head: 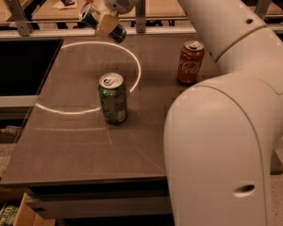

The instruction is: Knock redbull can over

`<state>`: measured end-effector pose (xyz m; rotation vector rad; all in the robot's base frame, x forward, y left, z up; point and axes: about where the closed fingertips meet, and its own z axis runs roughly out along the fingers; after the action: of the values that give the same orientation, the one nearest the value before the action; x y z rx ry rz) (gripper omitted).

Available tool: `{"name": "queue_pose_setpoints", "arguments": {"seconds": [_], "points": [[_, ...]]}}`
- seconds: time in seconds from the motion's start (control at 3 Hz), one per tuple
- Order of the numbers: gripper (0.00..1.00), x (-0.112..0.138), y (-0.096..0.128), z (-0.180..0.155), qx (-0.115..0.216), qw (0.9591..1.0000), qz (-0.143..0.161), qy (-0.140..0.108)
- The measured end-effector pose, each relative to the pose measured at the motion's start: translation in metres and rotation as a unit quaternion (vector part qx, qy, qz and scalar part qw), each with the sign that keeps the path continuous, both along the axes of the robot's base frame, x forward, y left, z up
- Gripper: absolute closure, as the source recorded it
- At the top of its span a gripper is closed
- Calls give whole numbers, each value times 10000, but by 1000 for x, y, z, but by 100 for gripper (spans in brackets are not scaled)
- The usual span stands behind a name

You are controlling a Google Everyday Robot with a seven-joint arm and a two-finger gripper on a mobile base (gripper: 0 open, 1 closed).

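Note:
The redbull can (90, 14), blue with a silver top, is tilted steeply with its top toward the upper left. It hangs above the far edge of the table (70, 149). My gripper (105, 26) reaches in from the upper right and is shut on the can's middle. One beige finger (104, 24) crosses the can's body. The can's lower end (118, 33) sticks out below the finger.
A wider green can (113, 99) stands upright mid-table, in front of the gripper. A red Coca-Cola can (189, 62) stands at the right. My arm's large white link (221, 140) fills the right foreground. A metal rail (47, 33) runs behind the table.

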<state>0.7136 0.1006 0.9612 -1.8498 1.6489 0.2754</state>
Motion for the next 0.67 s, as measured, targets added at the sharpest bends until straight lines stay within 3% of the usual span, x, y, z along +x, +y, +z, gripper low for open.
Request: {"name": "queue_pose_setpoints", "arguments": {"seconds": [0.33, 0.67], "points": [[100, -22, -16, -29, -1062, 9930, 361, 360], [100, -48, -47, -42, -1808, 9810, 299, 644]]}}
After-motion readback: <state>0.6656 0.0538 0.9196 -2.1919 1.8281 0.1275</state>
